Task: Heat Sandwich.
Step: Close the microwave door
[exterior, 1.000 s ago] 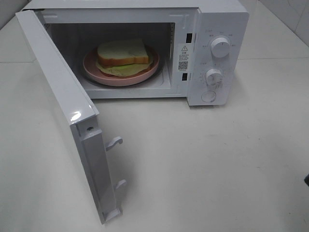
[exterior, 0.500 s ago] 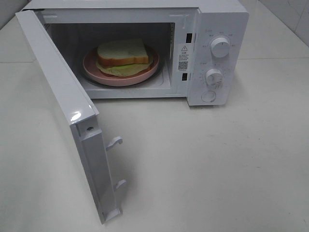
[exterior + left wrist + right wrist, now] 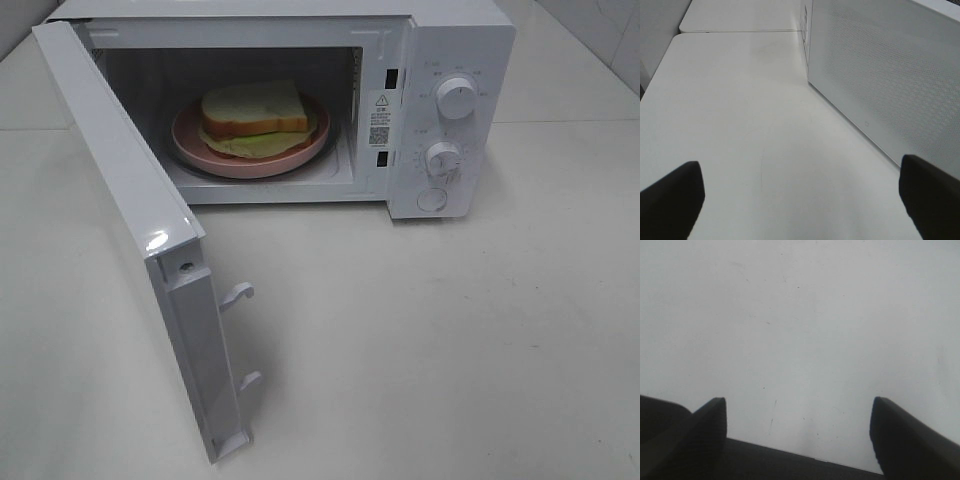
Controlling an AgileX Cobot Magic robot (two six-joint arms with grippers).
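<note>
The sandwich (image 3: 255, 108), toast-coloured bread with green lettuce sticking out, lies on a salmon-pink plate (image 3: 190, 135) inside the white microwave (image 3: 460, 40). The microwave door (image 3: 130, 190) stands wide open, swung out to the left. Neither gripper shows in the exterior high view. My left gripper (image 3: 800, 167) is open and empty, low over the table beside the door's outer face (image 3: 890, 75). My right gripper (image 3: 797, 402) is open and empty over bare white table.
The microwave has two knobs (image 3: 457, 97) and a round button (image 3: 432, 199) on its right panel. The open door reaches far toward the table's front left. The white table (image 3: 450, 350) spreads in front and to the right.
A dark bit of the right arm at the right edge of the exterior high view one second ago is gone from view. Sandwich, plate and door have not moved.
</note>
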